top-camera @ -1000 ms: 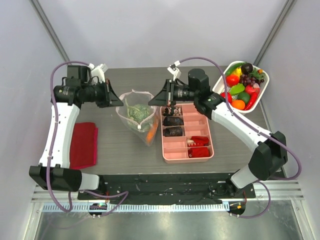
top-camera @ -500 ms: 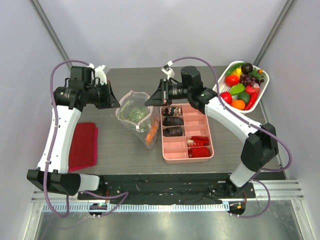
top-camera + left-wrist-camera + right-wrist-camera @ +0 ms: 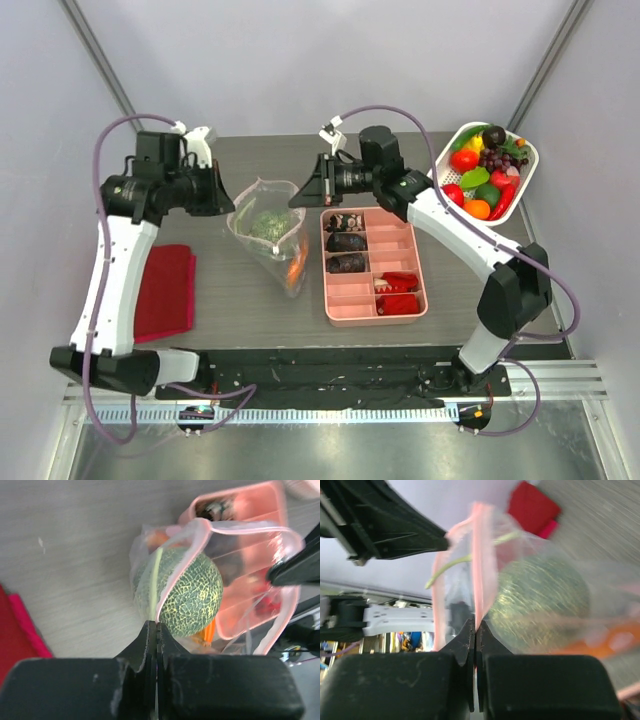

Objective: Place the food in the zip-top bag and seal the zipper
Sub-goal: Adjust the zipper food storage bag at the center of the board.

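Note:
The zip-top bag [image 3: 268,232] hangs between my two grippers over the table's middle, mouth up and spread open. Inside it lie a green netted melon [image 3: 181,591] and an orange carrot-like piece [image 3: 296,266]. My left gripper [image 3: 232,205] is shut on the bag's left rim, pinching the pale pinkish zipper strip [image 3: 199,526] at its fingertips [image 3: 150,630]. My right gripper [image 3: 295,199] is shut on the opposite rim strip [image 3: 480,555], with the melon [image 3: 540,600] blurred just beyond it. More food [image 3: 478,172] fills a white basket at the back right.
A pink compartment tray [image 3: 400,310] with dark lumps and red pieces sits right of the bag, under the right arm. A red folded cloth [image 3: 165,290] lies at the left. The white basket [image 3: 530,165] stands near the right wall.
Both grippers, still pinching the rim, have shifted a little left and back. The bag has moved with them and its bottom has dragged away from the pink tray.

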Controlling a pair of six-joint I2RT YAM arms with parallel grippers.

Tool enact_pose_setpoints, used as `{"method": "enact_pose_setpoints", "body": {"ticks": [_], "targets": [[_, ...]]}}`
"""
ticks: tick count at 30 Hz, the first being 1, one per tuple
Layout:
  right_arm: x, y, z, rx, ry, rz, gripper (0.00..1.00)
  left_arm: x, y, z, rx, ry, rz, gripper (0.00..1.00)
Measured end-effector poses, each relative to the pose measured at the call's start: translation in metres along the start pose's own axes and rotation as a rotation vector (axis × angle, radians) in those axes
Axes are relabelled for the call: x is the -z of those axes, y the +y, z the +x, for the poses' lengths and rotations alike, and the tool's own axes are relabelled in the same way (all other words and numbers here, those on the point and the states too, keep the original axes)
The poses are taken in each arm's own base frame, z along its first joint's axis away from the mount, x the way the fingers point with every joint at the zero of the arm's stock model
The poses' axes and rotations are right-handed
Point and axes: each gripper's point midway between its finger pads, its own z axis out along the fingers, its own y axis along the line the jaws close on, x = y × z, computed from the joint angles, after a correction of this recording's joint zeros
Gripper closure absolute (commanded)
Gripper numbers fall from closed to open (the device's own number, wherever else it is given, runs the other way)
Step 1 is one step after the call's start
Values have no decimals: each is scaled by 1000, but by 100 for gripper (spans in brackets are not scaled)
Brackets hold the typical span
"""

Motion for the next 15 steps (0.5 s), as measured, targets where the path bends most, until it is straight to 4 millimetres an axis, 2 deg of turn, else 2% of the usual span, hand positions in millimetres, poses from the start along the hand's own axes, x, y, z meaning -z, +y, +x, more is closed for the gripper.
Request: {"method": "enact_pose_setpoints", "body": {"ticks": [1,4,5,7,9,10,13,15], "targets": [[0,-15,4,-17,6,30,99,-12,8,11,10,51,-21,100],[-2,-82,24,-111,65,147,99,-45,29,42,43,218,-65,100],[-2,-95,29,-133,82,168,99,-51,32,49,52,261,-69,100],[-1,-112,38,-174,117,202,99,-54,29,50,52,274,-47,100],[0,-101,32,-172,126,190,99,-42,18,36,26,195,-16,100],[1,-89,21,-141,110,167,99,-31,11,25,6,134,-3,100],[8,-38,-13,-22,41,76,99,13,-10,-7,-55,-52,27,100],[18,-5,-23,50,9,27,99,38,-25,-26,-96,-157,63,100]]}}
